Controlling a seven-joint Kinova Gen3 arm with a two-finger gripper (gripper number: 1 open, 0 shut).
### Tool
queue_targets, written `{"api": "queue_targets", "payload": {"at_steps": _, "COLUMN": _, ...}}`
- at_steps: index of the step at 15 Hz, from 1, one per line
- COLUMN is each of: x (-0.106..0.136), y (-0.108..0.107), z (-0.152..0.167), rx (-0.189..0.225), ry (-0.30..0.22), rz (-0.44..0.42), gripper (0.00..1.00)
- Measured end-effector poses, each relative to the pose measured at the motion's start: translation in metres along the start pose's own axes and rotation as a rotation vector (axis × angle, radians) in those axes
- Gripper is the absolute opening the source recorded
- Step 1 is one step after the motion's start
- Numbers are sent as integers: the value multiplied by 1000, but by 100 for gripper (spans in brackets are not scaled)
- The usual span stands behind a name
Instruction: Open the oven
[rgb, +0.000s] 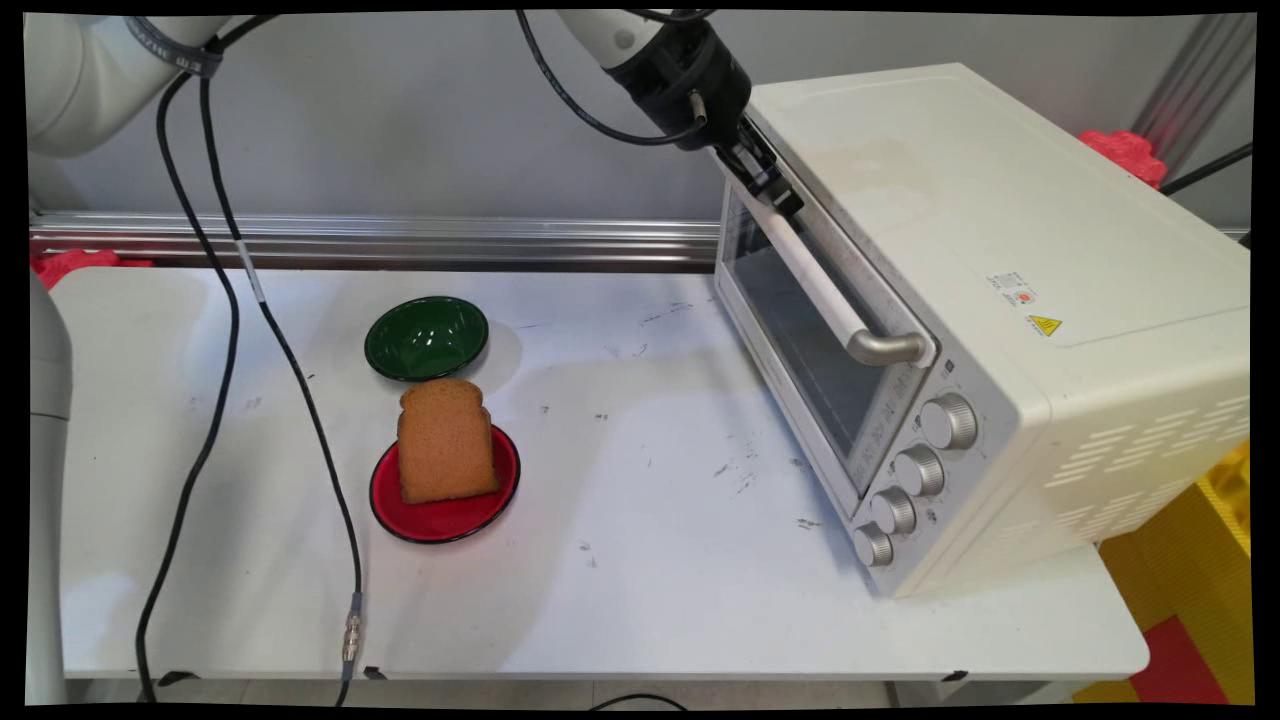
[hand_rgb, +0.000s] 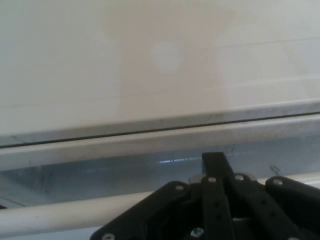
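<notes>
So, gripper: the black gripper (rgb: 770, 185) is up at the far end of the oven's door handle (rgb: 825, 290), right at the top corner of the door; the hand view shows its linkage (hand_rgb: 215, 210) crowding the white bar (hand_rgb: 55, 216).
Fingers: they look folded in around the handle's far end, but whether they actually pinch it, can't tell, the tips are hidden in both views.
Handle direction: long white bar running along the top edge of the door, from the far end by the gripper to the metal bracket at the near end, above the knobs (rgb: 915, 475).
Oven: cream toaster oven (rgb: 1000, 300) on the table's right side, right up against the right edge, glass door (rgb: 800, 350) facing left toward the middle of the table (rgb: 650, 560). Door looks shut.
Red plate: red plate (rgb: 445, 485) left of centre, with a slice of brown bread (rgb: 445, 440) propped on it, leaning over its far rim.
Green bowl: green bowl (rgb: 427, 338) just behind the plate, toward the table's far edge, nothing in it.
Cables: black cables (rgb: 300, 390) hang down over the table's left part.
</notes>
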Motion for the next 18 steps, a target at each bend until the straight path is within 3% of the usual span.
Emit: {"api": "queue_targets", "payload": {"at_steps": 18, "x": -36, "y": 0, "z": -17, "rx": 0, "ry": -55, "rz": -4, "gripper": 0}}
